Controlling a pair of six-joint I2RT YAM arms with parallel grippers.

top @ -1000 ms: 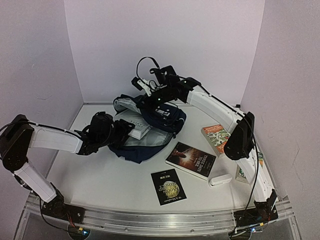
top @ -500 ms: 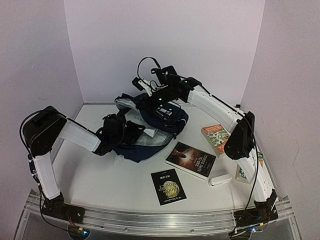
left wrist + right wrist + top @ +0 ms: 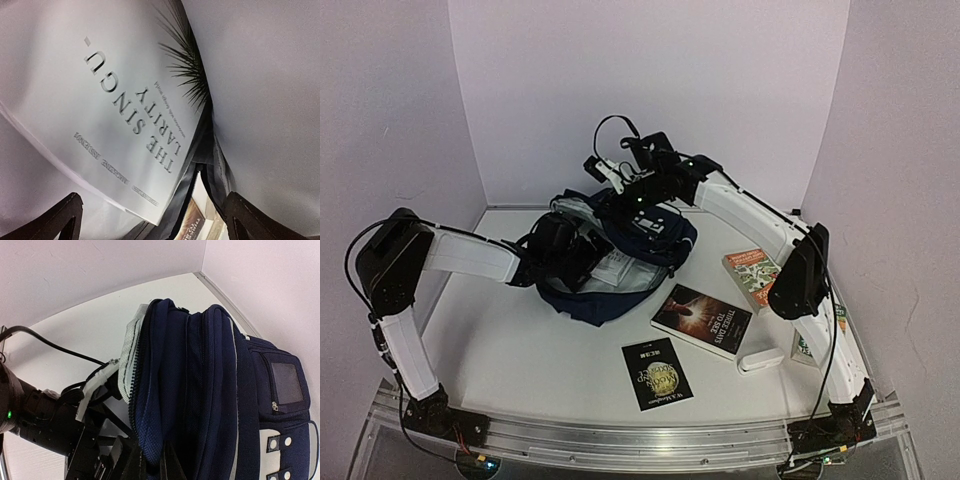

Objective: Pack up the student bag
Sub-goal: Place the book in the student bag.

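The student bag (image 3: 610, 298) lies at the back centre of the table (image 3: 510, 350). A white book (image 3: 115, 110) fills its mouth, right in front of my left fingers (image 3: 57, 220), which are spread wide on a low, outstretched arm. The right arm arches over, and the right fingers (image 3: 169, 462) pinch the bag's rim. A dark book (image 3: 701, 319) and a white box (image 3: 761, 360) lie to the right.

Navy student bag (image 3: 210, 390) — white book (image 3: 75, 100)

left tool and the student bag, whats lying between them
A white book, The Singularity, lies just ahead of the open left tool, in the mouth of the student bag; the left wrist view shows it.
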